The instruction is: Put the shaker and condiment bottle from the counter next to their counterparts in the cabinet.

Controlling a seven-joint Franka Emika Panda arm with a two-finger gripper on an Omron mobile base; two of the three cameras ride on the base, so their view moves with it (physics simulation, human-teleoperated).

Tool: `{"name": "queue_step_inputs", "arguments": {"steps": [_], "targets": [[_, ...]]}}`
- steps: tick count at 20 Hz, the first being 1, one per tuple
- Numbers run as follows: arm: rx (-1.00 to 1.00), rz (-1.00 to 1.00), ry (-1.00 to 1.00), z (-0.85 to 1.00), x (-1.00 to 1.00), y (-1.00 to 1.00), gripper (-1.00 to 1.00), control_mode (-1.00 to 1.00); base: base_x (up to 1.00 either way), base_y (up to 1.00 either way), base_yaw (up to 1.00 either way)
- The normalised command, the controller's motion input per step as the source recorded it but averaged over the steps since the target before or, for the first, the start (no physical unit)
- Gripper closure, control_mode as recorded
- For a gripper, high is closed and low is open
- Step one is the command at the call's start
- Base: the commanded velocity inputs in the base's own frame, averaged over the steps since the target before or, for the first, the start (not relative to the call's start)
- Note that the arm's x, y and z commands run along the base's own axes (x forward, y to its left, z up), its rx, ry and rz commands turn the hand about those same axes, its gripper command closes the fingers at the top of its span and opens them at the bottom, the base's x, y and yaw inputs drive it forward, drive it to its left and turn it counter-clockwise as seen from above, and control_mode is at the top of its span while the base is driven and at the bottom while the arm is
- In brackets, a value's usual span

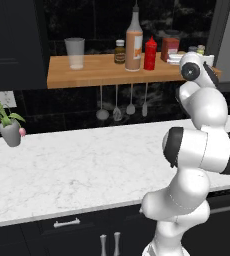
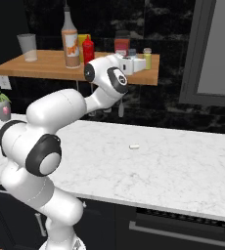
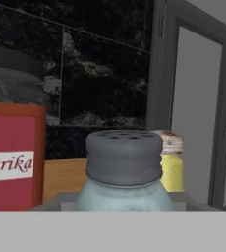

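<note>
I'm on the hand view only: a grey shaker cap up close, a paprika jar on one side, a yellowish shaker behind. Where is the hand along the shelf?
Observer: From the right base view, the gripper is over the right end of the cabinet shelf, with the shaker in it.
Operator: How close is the counterpart?
Observer: The yellow-green shaker stands upright just right of the gripper, near the shelf's end.
Operator: Is the condiment bottle done?
Observer: The left base view shows the condiment bottle upright on the shelf, right beside the red squeeze bottle.
</note>
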Motion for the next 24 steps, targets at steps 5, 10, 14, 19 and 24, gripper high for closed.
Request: {"name": "queue_step_inputs", "arguments": {"steps": [5,10,14,19,24], "targets": [[0.00,0.00,0.00,-0.01,0.14,0.00,1.00,-1.00,0.00,0.00,0.00],[0.00,0.00,0.00,-0.13,0.13,0.00,1.00,-1.00,0.00,0.00,0.00],[0.00,0.03,0.00,-0.23,0.24,0.00,1.00,-1.00,0.00,0.00,0.00],[0.00,0.03,0.00,-0.16,0.24,0.00,1.00,-1.00,0.00,0.00,0.00],[0.00,0.03,0.00,-0.16,0.21,0.00,1.00,-1.00,0.00,0.00,0.00]]}}
